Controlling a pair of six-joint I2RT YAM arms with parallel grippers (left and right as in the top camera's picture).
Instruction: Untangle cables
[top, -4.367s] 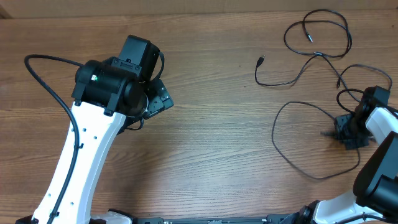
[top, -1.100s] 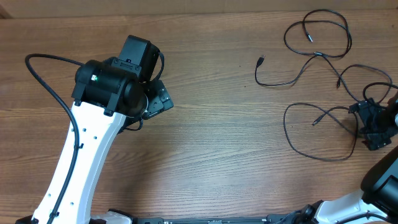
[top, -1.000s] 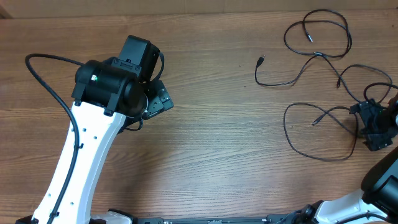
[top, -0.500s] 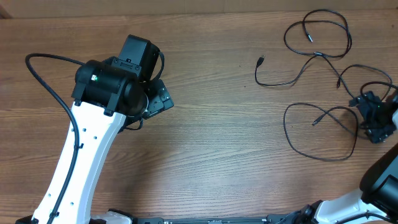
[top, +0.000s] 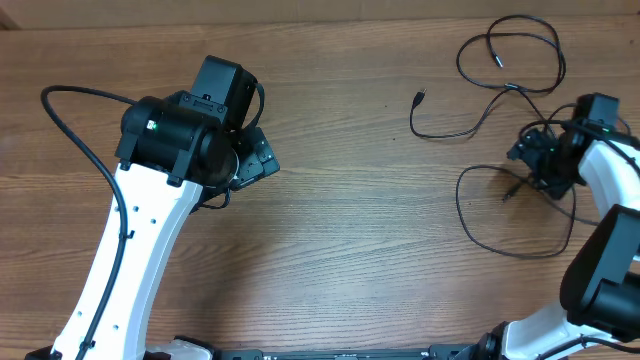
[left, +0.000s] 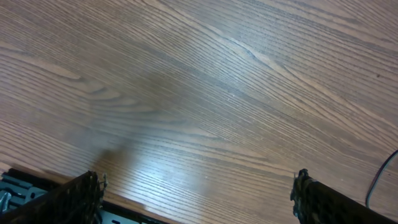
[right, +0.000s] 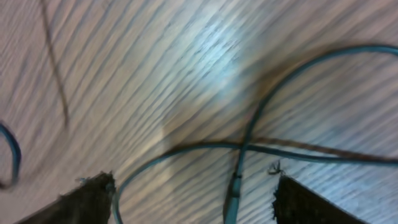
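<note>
Several thin black cables lie in loose loops at the table's right: one strand (top: 445, 136) ends in a plug (top: 420, 97), and a big loop (top: 462, 215) lies nearer the front. My right gripper (top: 537, 165) hovers over the loop's upper right, where strands cross. In the blurred right wrist view its fingers (right: 93, 199) stand apart, with a cable's plug end (right: 234, 190) and crossing strands (right: 205, 147) on the table between them, nothing pinched. My left gripper (top: 258, 160) is far off at the left, open over bare wood (left: 196, 186).
The wooden table (top: 350, 230) stretches between the two arms. The left arm's thick black cable (top: 75, 130) arcs over the table's left part. Another cable loop (top: 510, 40) lies at the back right near the table's edge.
My right gripper has swung from the right edge leftward and toward the back, and is now over the crossing strands. The cables and the left arm have not moved.
</note>
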